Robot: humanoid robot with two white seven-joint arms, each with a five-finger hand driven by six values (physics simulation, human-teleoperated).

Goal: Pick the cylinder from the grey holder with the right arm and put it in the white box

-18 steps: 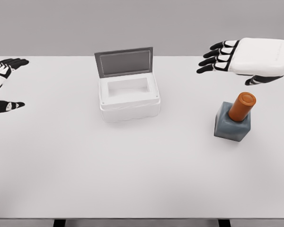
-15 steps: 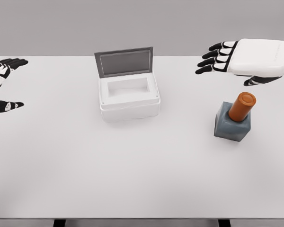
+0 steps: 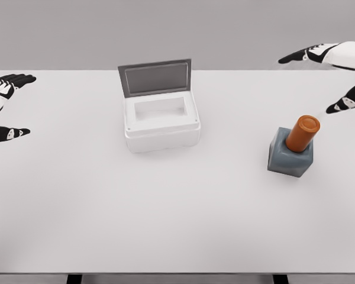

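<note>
The cylinder (image 3: 302, 133) is seated tilted in the holder (image 3: 290, 154) at the table's (image 3: 165, 213) right, top half exposed for a grasp. The right hand (image 3: 343, 74) is held above and right of it, fingers spread wide with thumb apart from the rest, nothing gripped, apparently shaped for a side grasp. The box (image 3: 161, 124) is set well left, lid (image 3: 155, 77) propped open so a drop-in is possible. The left hand (image 3: 3, 106) is parked at the left edge, spread, empty. Nothing is seen blocking the path between holder and box.
</note>
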